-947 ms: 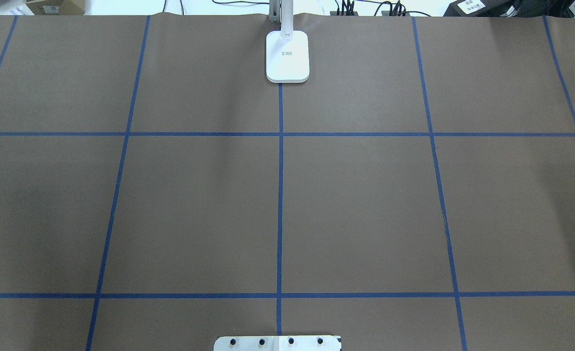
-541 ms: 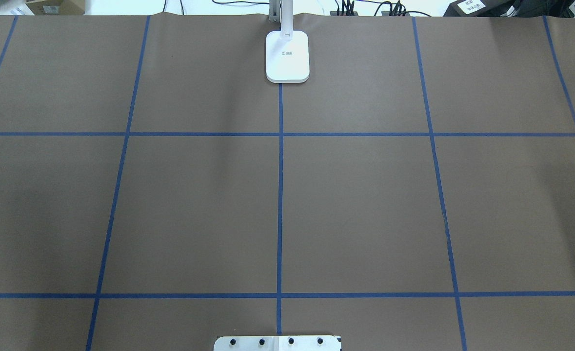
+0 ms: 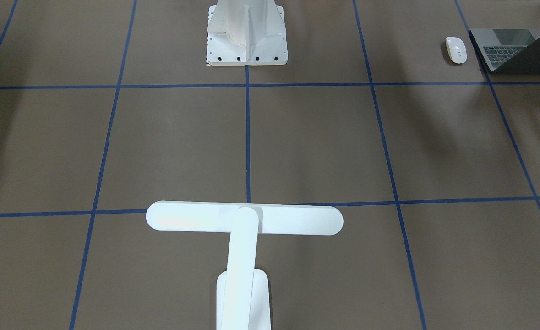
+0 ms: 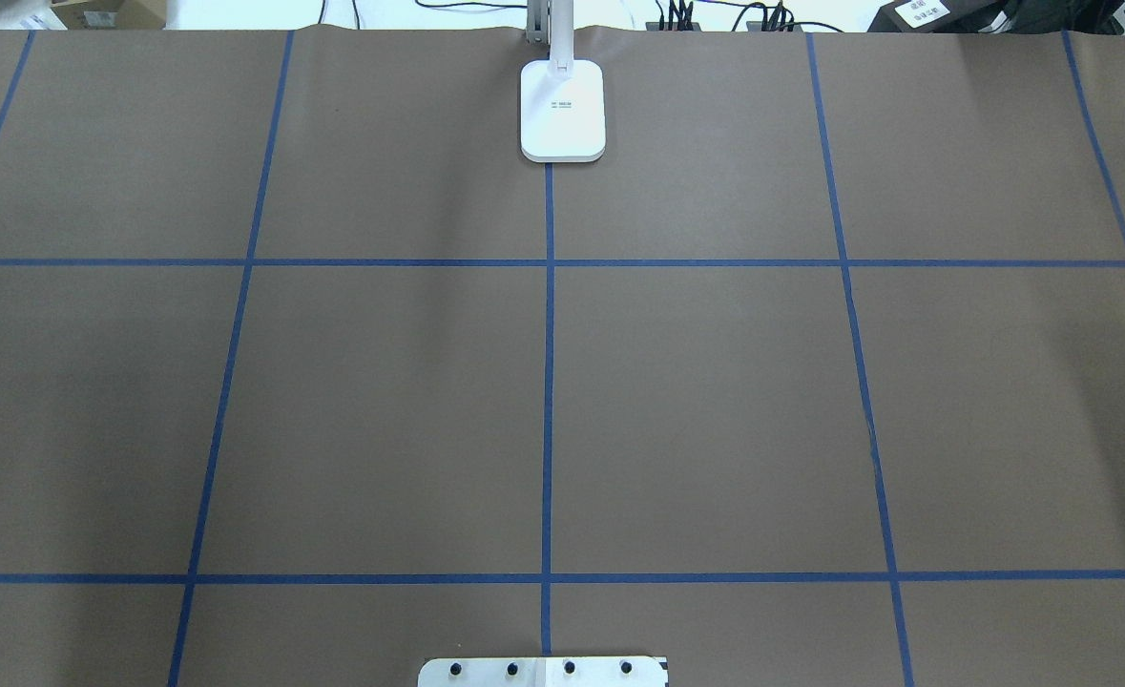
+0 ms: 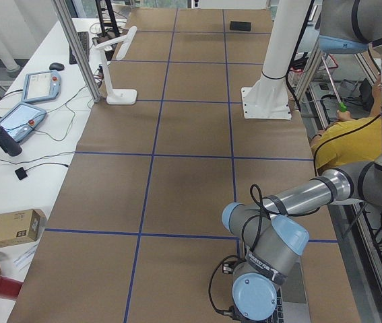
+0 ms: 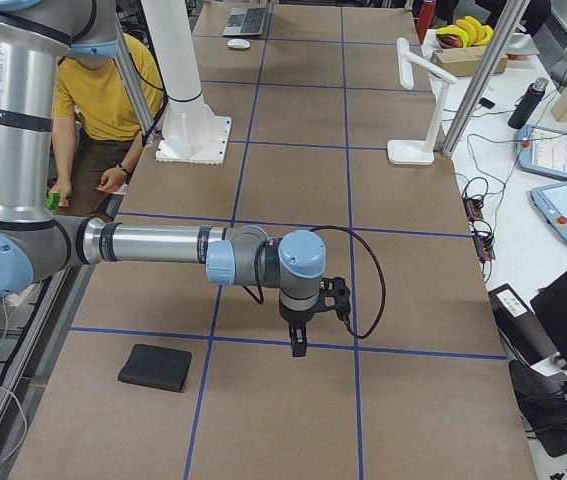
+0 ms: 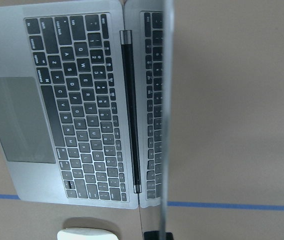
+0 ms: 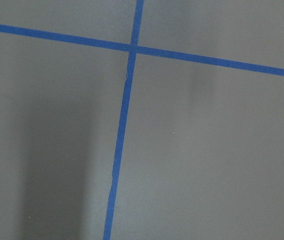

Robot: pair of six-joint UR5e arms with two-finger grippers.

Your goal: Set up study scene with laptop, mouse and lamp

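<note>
One brown table (image 4: 715, 401), blue tape grid (image 4: 549, 382), lamp (image 4: 563, 110), cluttered side bench (image 5: 36, 192)

Silver tubular arms (image 6: 153, 243) with pale-blue joint caps (image 6: 303, 258) and black cables (image 6: 382, 280)

Matt metal laptop (image 7: 36, 170), glossy mouse (image 3: 455, 49), smooth plastic lamp (image 3: 297, 221)

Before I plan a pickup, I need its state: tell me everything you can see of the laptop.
The laptop is slim grey metal with black keys, a large grey trackpad and a black hinge bar. Its lid stands open, and the dark screen mirrors the keys. It lies flat on the brown paper-covered table, at the robot's left end, on the robot's side. The white mouse lies beside it, apart. The left gripper has closed on its lid.
</note>
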